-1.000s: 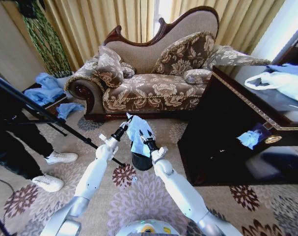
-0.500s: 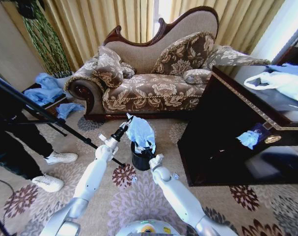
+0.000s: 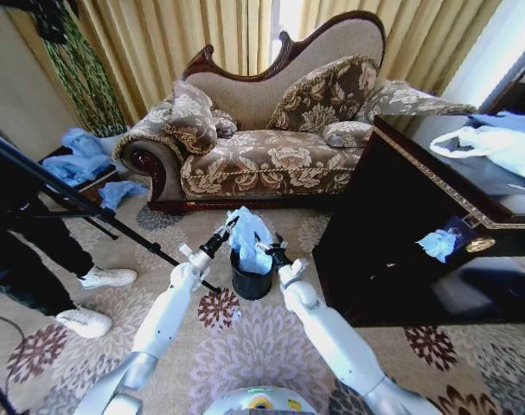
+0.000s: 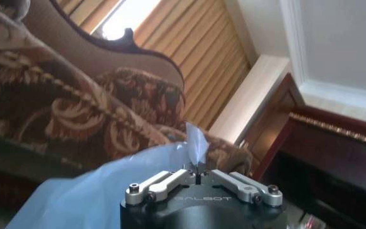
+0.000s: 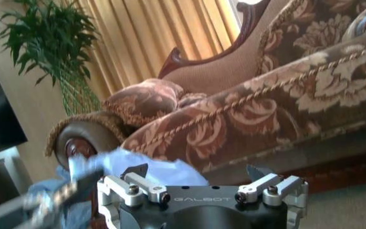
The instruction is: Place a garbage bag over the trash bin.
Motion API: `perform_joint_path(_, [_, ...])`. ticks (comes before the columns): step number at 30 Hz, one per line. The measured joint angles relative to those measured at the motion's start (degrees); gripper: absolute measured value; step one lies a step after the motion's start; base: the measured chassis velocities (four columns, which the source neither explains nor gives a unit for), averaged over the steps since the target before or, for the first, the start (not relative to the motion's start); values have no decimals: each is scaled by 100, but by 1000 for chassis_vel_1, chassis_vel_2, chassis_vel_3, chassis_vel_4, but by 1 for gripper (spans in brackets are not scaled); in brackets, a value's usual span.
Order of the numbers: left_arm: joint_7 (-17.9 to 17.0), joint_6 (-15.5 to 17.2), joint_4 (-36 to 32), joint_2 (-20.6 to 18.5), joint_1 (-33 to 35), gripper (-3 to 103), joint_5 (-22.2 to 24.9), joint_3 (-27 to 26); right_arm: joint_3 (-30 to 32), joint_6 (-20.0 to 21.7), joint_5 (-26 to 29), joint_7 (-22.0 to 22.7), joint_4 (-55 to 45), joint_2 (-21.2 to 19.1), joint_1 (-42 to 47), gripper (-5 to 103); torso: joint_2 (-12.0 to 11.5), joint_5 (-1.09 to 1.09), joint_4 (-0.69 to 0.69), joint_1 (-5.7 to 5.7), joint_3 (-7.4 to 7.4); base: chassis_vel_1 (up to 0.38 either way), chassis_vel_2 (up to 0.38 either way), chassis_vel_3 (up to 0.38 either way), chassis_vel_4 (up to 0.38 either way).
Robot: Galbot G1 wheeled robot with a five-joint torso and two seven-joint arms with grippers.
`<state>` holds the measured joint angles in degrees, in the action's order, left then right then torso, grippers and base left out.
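Head view shows you the garbage bag, thin, crinkled, pale blue, bunched up and rising out of the trash bin, a glossy black cylinder on the carpet before the sofa. Your left tool is clenched on the bag's edge; your right tool is released beside the bin's rim.

head: high, looking down-forward | wrists: low, close, facing sofa | shared: sofa

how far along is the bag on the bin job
Partly done: the garbage bag is bunched over the mouth of the trash bin, part hanging inside. In hand: the left gripper is shut on a corner of it; the right gripper is open beside the bin. Left: spreading the bag over the rim.
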<state>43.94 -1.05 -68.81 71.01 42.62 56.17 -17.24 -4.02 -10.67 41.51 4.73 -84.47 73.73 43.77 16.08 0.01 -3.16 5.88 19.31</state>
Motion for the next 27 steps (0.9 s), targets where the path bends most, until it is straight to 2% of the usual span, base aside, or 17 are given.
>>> perform_joint_path(11, [-61,-79,-142,129,507,0,-242,97,-94,115,124,37,-16,25,-249,100,0,-1,1,0,0,0,0,0,0])
perform_joint_path(20, [-208,-364,-518,426,1303,0,-484,-138,-202,138,122,58,-26,-88,-236,100,0,-1,1,0,0,0,0,0,0])
perform_joint_path(27, [-568,-652,-807,515,1783,0,-584,-146,-154,146,105,98,-49,-158,-176,100,0,0,3,0,0,0,0,0,0])
